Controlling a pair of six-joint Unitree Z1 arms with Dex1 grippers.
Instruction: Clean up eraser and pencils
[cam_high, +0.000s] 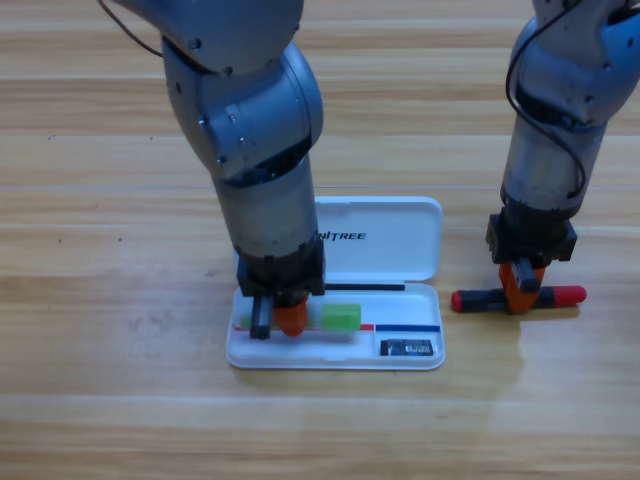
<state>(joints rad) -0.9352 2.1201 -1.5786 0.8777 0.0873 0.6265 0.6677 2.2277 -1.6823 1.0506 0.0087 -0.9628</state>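
Lying nearest, at the near right corner of the open white case (400, 360): eraser (409, 347), small dark block with light print, flat on the tray floor. Just left of it, in or above the same tray, along the length: whitish stick with green end (340, 318), green end pointing right, whitish part mostly hidden. Directly over that stick, possibly touching it: left gripper (280, 320), pointing down into the left part of the tray, orange jaw and black finger showing; whether jaws are closed on the stick, cannot tell. Standing open behind the tray: case lid (390, 240), printed lettering partly covered by the left arm (255, 130). Lying outside the case, on the table just right of its near right edge: black marker with red ends (518, 297), crosswise, left to right. Coming straight down on the marker's middle: right gripper (523, 285), orange jaws sitting around the barrel and clamping it, red ends sticking out on both sides. Rising from it toward the far right edge: right arm (555, 120), grey, with a black cable along it.
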